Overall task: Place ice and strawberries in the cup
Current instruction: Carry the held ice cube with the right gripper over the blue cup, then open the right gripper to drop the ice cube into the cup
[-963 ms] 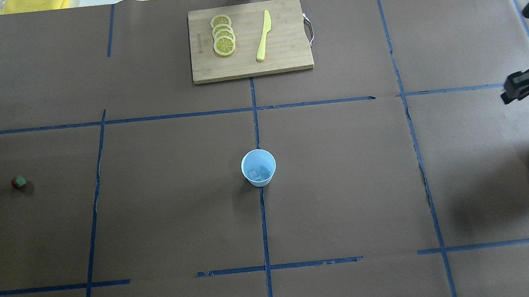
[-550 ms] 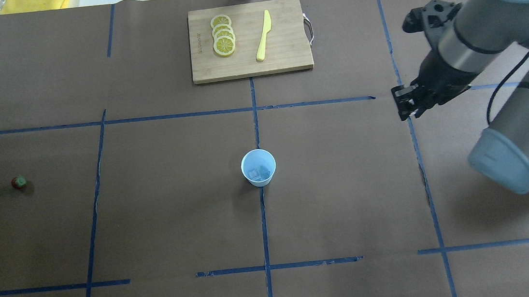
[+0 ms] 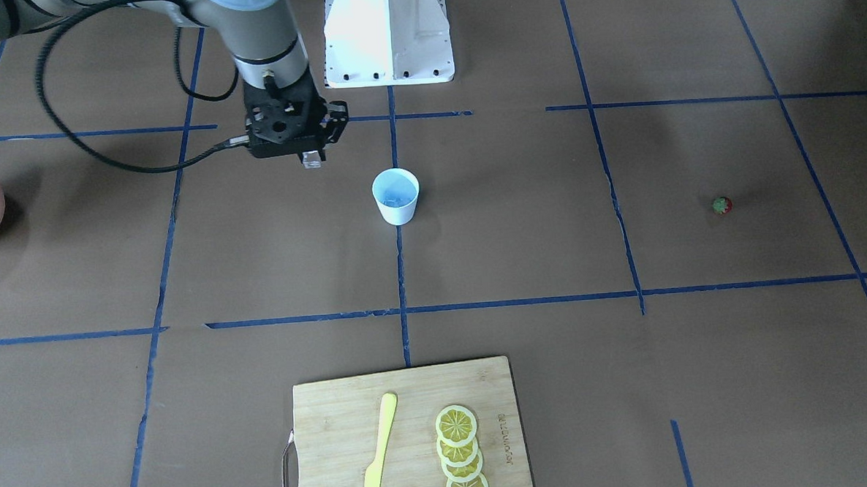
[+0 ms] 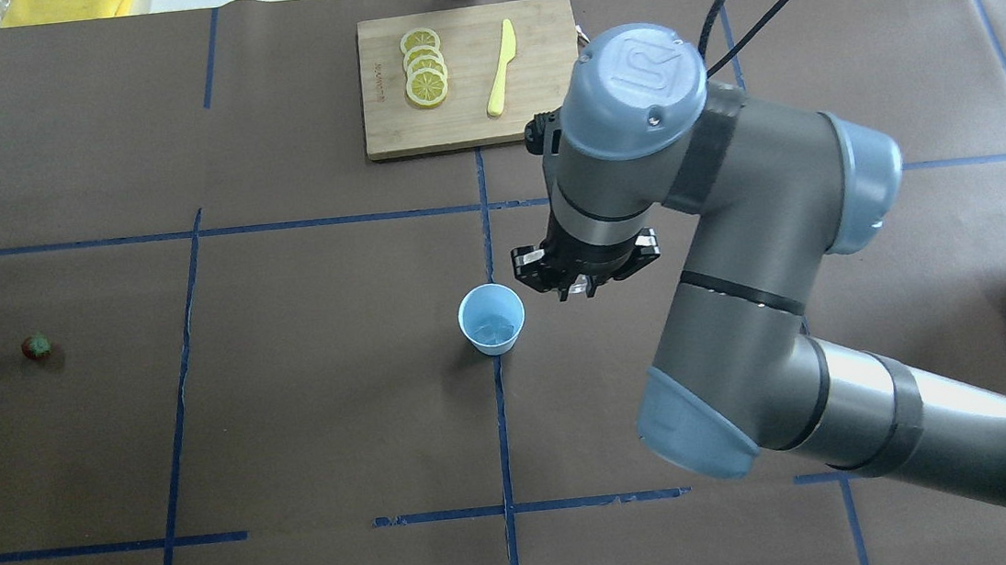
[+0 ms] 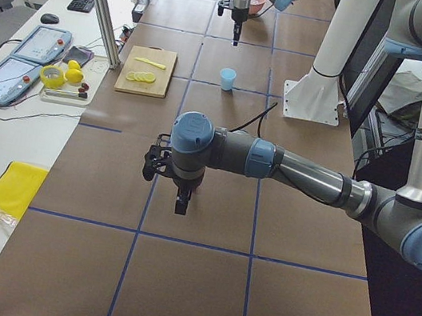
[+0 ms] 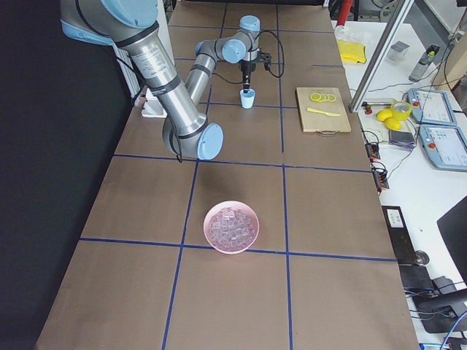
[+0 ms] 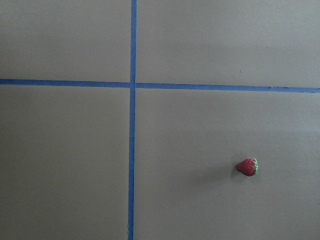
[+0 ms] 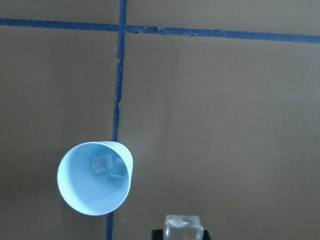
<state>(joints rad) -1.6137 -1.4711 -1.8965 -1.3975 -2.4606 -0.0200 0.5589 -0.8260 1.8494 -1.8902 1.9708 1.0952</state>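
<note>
The right claw point(image 4: 579, 286) has swung in from the right edge of the worktop point(image 4: 294, 413) — clamped on one ice cube point(image 8: 184, 227). The strawberry point(image 4: 36, 347) lies far left, the cup point(image 4: 492, 319) stands at centre with two cubes inside, and the right claw hangs just beside it on its right. Left claw point(image 5: 180, 201) — apart or together, I cannot tell.

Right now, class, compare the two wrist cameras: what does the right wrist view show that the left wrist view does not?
Only the right wrist view: the pale blue cup with two ice cubes inside it, and a third ice cube at the bottom edge, gripped by the right claw, beside the cup rather than over it. Only the left wrist view: the strawberry, lying alone on the table. Both: the brown table cover crossed by blue tape lines; neither shows the other arm.
</note>
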